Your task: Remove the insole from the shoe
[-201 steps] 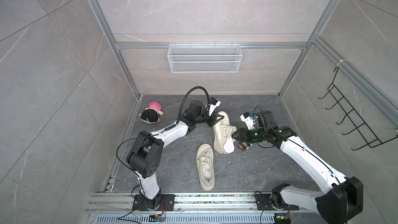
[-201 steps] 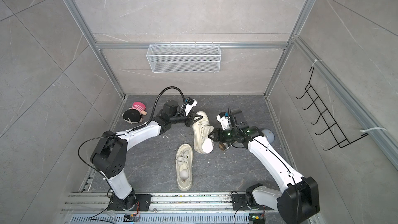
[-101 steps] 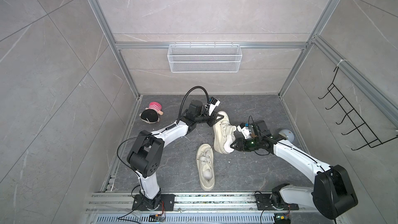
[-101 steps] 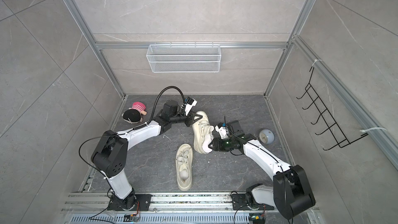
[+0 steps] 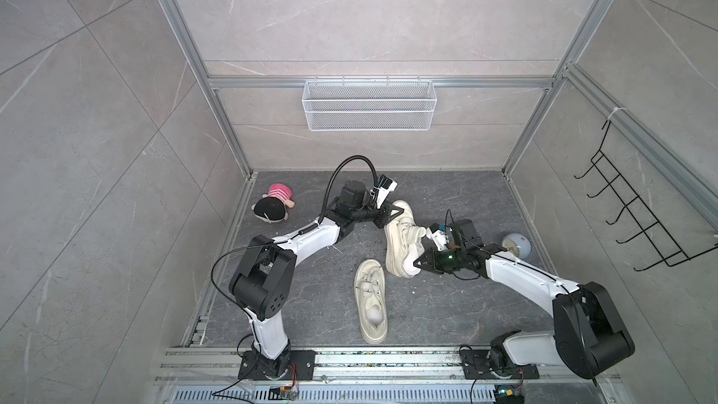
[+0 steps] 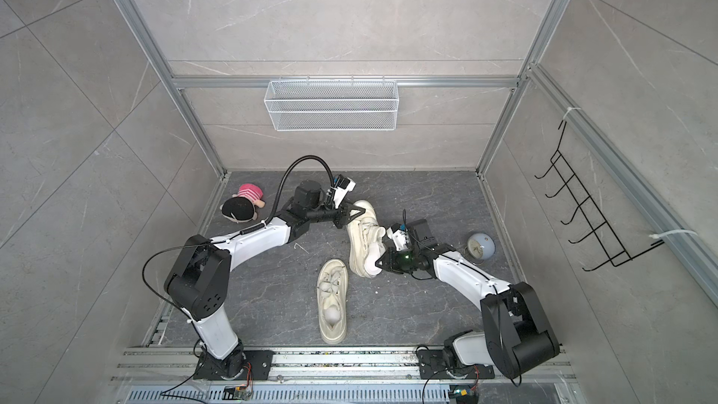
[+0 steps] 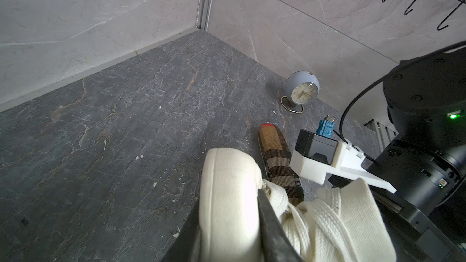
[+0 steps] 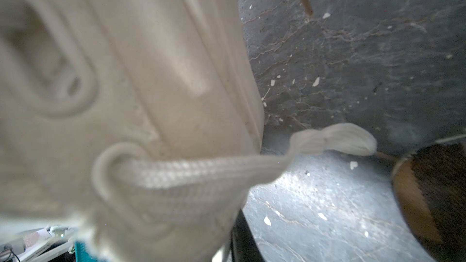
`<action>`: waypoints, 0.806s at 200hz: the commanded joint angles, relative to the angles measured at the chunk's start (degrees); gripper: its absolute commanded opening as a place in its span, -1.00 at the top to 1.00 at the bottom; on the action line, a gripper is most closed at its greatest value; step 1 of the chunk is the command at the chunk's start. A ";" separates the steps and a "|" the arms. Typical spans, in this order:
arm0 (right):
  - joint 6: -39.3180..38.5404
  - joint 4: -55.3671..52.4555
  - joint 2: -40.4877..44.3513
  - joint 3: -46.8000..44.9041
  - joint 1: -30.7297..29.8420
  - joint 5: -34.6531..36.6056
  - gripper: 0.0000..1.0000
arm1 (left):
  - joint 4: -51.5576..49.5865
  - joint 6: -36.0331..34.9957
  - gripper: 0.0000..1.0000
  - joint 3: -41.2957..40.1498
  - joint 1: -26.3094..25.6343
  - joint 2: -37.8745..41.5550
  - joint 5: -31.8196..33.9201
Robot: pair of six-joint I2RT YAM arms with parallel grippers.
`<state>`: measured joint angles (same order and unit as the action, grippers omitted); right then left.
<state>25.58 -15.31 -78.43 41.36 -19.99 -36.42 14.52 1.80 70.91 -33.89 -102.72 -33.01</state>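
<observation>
Plainly, counted two cream shoes: tipped shoe (image 5: pixel 400 242) clamped at its toe by the left gripper (image 5: pixel 393 214), flat shoe (image 5: pixel 371 301) just beside. Found the right gripper (image 5: pixel 419 266) pinched closed at the tipped shoe's heel end. Spotted one plaid object (image 7: pixel 276 157) on the floor beside it, one clock (image 5: pixel 515 246), one doll (image 5: pixel 272 205).

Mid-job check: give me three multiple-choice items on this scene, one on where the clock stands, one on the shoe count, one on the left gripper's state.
1. The clock stands: A) near the right-hand wall B) near the left-hand wall C) against the back wall.
2. Cream shoes in view: A) one B) two C) three.
3. The left gripper is: A) open in the air B) shut on the held shoe C) out of view.
Key: A, both top views show it by that wall; B, the held shoe plus the near shoe; B, the left wrist view shows its fingers flanking the shoe's end.
</observation>
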 commanded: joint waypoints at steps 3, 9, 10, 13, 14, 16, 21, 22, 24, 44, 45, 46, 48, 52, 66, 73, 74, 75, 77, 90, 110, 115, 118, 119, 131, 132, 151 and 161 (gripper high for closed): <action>-2.17 -8.47 2.76 2.25 0.04 0.88 1.00 | -3.45 -1.89 1.00 1.18 -0.27 -1.63 1.08; -2.73 -10.47 3.38 2.53 0.08 1.44 1.00 | -3.32 -1.76 1.00 1.13 0.06 -1.91 1.20; -2.82 -10.85 3.47 2.60 0.06 1.49 1.00 | -3.25 -1.65 1.00 1.14 0.10 -1.94 1.20; -3.08 -11.86 3.73 2.73 0.06 1.70 1.00 | -3.08 -1.41 1.00 1.11 0.25 -2.14 1.15; -3.17 -12.20 3.81 2.79 0.09 1.79 1.00 | -3.05 -1.39 1.00 1.09 0.37 -2.23 1.13; -3.39 -12.73 3.99 2.87 0.01 2.04 1.00 | -2.80 -1.11 1.00 1.03 0.48 -2.34 1.05; -3.67 -14.43 4.41 2.93 0.07 2.29 1.00 | -2.20 -0.66 1.00 0.90 0.90 -2.67 0.79; -3.73 -14.72 4.47 2.93 0.06 2.31 1.00 | -2.08 -0.66 1.00 0.85 1.00 -2.80 0.73; -3.84 -15.20 4.68 2.93 0.09 2.36 1.00 | -1.85 -0.44 1.00 0.77 1.19 -2.96 0.62; -3.92 -19.85 5.84 2.60 0.10 1.97 1.00 | -0.28 1.20 1.00 0.67 2.96 -4.85 -0.07; -3.94 -20.11 5.88 2.59 0.11 1.97 1.00 | -0.28 1.19 1.00 0.74 3.05 -4.95 -0.05; -4.04 -20.37 5.95 2.59 0.08 1.88 1.00 | -0.28 1.19 1.00 0.77 3.13 -4.99 -0.08; -4.09 -21.03 6.00 2.65 0.05 1.82 1.00 | -0.35 1.19 1.00 0.91 3.24 -5.31 -0.11; -4.40 -22.40 6.20 2.79 0.11 1.81 1.00 | -0.45 1.24 1.00 1.17 3.49 -5.74 -0.19; -5.57 -26.85 7.07 3.32 0.04 1.63 1.00 | -0.37 1.27 0.97 1.97 4.21 -7.28 -0.88; -5.78 -28.24 7.71 3.41 0.09 1.38 1.00 | -0.37 1.27 0.96 2.43 4.49 -7.89 -0.98; -5.80 -28.60 7.93 3.45 0.07 1.21 1.00 | -0.33 1.27 0.96 2.50 4.51 -7.96 -0.99; -5.80 -28.60 7.93 3.45 0.07 1.21 1.00 | -0.31 1.32 0.96 2.53 4.57 -8.08 -1.04; -5.81 -29.28 8.17 3.45 0.06 0.93 1.00 | -0.23 1.35 0.95 2.62 4.65 -8.28 -1.12; -5.59 -31.67 9.65 3.29 0.00 -0.18 1.00 | 0.83 2.22 0.92 3.15 5.34 -9.59 -1.61; -4.72 -34.71 12.44 2.57 -0.16 -0.42 1.00 | 3.68 4.35 0.90 3.52 6.42 -11.49 -2.83; -4.52 -35.45 13.30 2.29 -0.27 -0.43 1.00 | 4.28 4.80 0.90 3.64 6.59 -11.87 -2.99; -4.43 -35.89 13.83 2.17 -0.29 -0.37 1.00 | 4.46 4.92 0.90 3.69 6.68 -12.09 -3.00; -4.37 -36.04 14.01 2.11 -0.30 -0.30 1.00 | 4.50 5.03 0.90 3.70 6.70 -12.17 -3.01; -2.90 -36.20 16.04 1.88 -0.77 -0.48 1.00 | 4.72 5.03 0.91 4.26 6.91 -12.83 -3.13; -2.77 -36.24 16.21 1.88 -0.85 -0.53 1.00 | 4.68 5.00 0.91 4.29 6.91 -12.89 -3.12; -1.81 -38.75 18.57 2.65 -0.89 1.49 1.00 | 3.85 4.41 1.00 5.17 7.13 -13.31 -3.15; -1.68 -40.06 19.79 2.90 -0.91 2.50 1.00 | 3.91 4.22 1.00 5.22 7.30 -13.23 -3.26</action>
<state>22.50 -45.91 -61.56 44.45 -20.40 -35.29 18.41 9.96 75.02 -26.28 -114.61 -38.06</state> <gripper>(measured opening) 0.049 0.267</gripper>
